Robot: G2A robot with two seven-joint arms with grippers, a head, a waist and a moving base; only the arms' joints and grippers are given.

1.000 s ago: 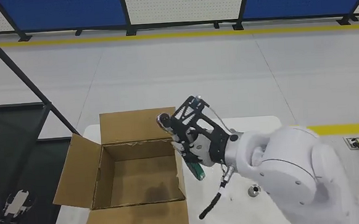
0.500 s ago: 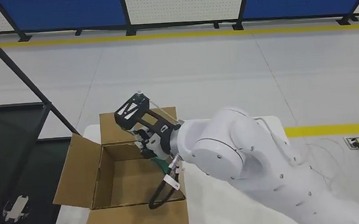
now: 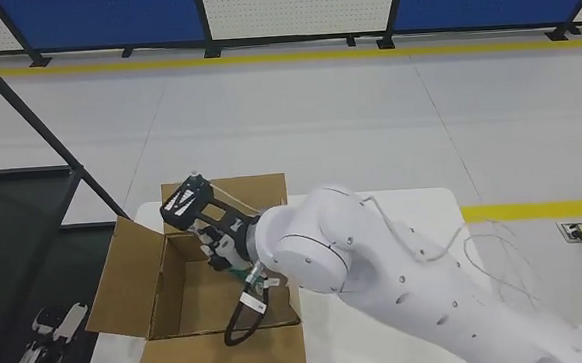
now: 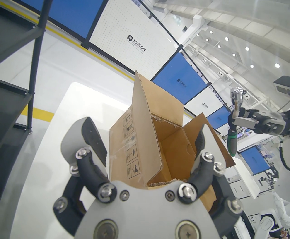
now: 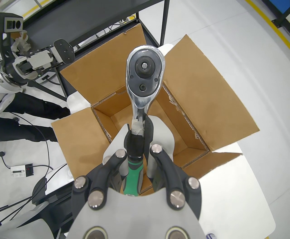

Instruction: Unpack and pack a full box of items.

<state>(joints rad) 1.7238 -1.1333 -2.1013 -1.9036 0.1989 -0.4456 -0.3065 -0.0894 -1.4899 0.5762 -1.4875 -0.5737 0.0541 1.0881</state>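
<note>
Right hand (image 5: 138,133) was clamped on the ratchet wrench (image 5: 145,74) at its taped neck, above the open cardboard box (image 5: 199,95); steel head judged heavy, stiff, slick, the green handle the surer hold; left hand (image 4: 146,133) stood open, apart from the box.

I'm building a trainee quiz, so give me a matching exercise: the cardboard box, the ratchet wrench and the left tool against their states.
Things:
1 brown cardboard box
2 chrome ratchet wrench with green handle
3 left tool
States:
A open, holding nothing
B flaps spread open, on the white table
C clamped in the right tool
Pairs: 1-B, 2-C, 3-A
</note>
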